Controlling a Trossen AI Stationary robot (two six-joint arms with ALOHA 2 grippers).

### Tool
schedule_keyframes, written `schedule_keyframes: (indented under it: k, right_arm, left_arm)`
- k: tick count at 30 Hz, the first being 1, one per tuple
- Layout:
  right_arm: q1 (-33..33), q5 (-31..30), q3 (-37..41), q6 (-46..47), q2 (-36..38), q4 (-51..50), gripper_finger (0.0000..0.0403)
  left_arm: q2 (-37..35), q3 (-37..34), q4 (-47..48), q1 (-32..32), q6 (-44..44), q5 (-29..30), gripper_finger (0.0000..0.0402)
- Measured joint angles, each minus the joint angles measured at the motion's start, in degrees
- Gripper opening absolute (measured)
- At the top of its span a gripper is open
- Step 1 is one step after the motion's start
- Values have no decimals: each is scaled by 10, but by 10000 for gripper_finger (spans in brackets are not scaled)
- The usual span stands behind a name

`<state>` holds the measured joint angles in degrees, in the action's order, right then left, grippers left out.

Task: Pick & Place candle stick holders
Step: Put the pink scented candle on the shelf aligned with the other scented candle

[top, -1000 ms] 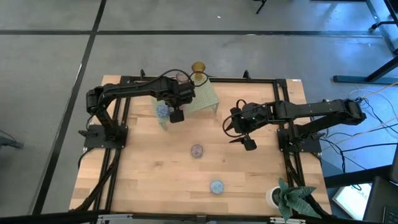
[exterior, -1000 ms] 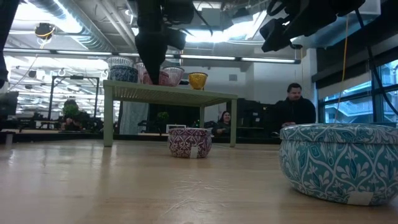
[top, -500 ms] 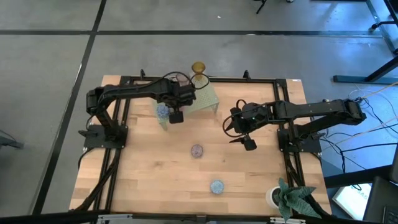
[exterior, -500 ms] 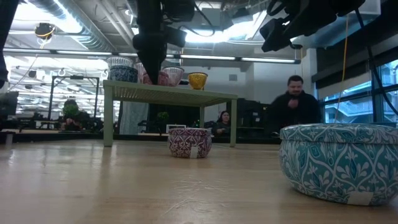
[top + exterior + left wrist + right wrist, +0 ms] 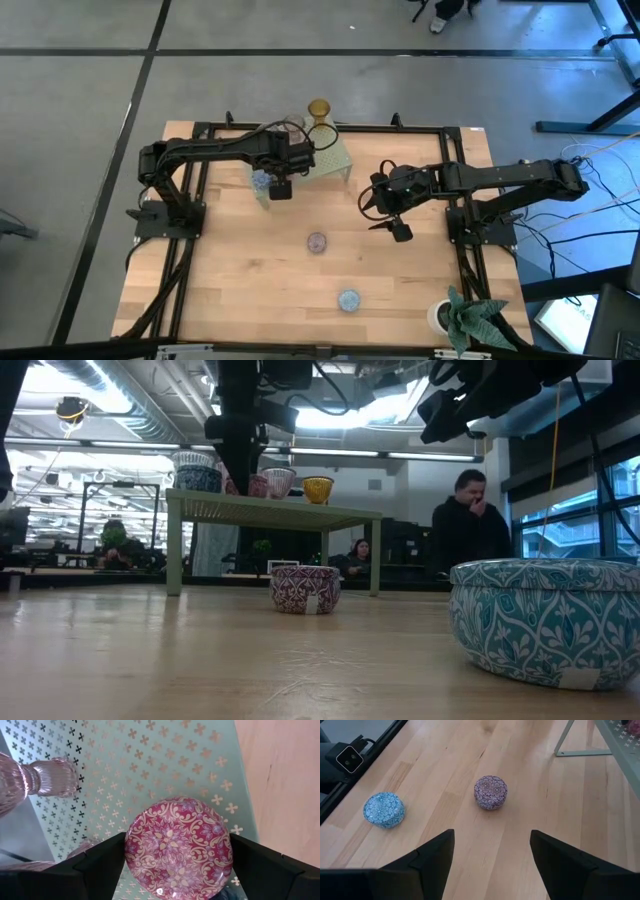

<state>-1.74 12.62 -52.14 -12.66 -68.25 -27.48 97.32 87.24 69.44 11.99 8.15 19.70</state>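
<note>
Overhead, the left claw (image 5: pixel 279 187) hung at the near-left corner of the pale green perforated rack (image 5: pixel 335 160), upper middle of the frame, its jaws spread wide. The wrist view showed a pink patterned holder (image 5: pixel 178 846) sitting upright on the rack between the two dark fingers (image 5: pixel 100 865), mouth or lid facing straight up at the camera, with no gap showing on either side. A clear ribbed stemmed holder (image 5: pixel 47 777) stood near it on the same rack, in the upper left of that wrist picture.

The right claw (image 5: pixel 385 212) hovered right of centre over bare wood, jaws parted and empty. Ahead of it a mauve patterned holder (image 5: pixel 490 792) and a blue patterned holder (image 5: pixel 383 809) rested upright on the tabletop (image 5: pixel 250 290), well apart from each other. An amber stemmed holder (image 5: pixel 319 108) stood at the rack's far edge.

From tabletop level, several cups lined the rack top, and the blue one (image 5: pixel 545 620) loomed at lower right. A potted plant (image 5: pixel 462 318) sat in the lower right corner of the light wooden tabletop. Behind lay an office-like room with ceiling lights and a person in dark clothes (image 5: pixel 468 525) at right.
</note>
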Motion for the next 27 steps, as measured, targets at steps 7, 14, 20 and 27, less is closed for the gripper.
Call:
schedule_keyframes:
  k: [7, 14, 20, 27]
  right_arm:
    - [0, 0, 0, 0, 0, 0, 264]
    - [0, 0, 0, 2, 0, 0, 264]
    - [0, 0, 0, 2, 0, 0, 264]
    - [0, 0, 0, 0, 0, 0, 264]
  left_arm:
    - [0, 0, -2, 1, -11, 15, 334]
    - [-1, 0, -2, 1, -8, 15, 334]
    - [-1, 0, -2, -2, 0, 39, 334]
    - [-1, 0, -2, -18, 1, 31, 334]
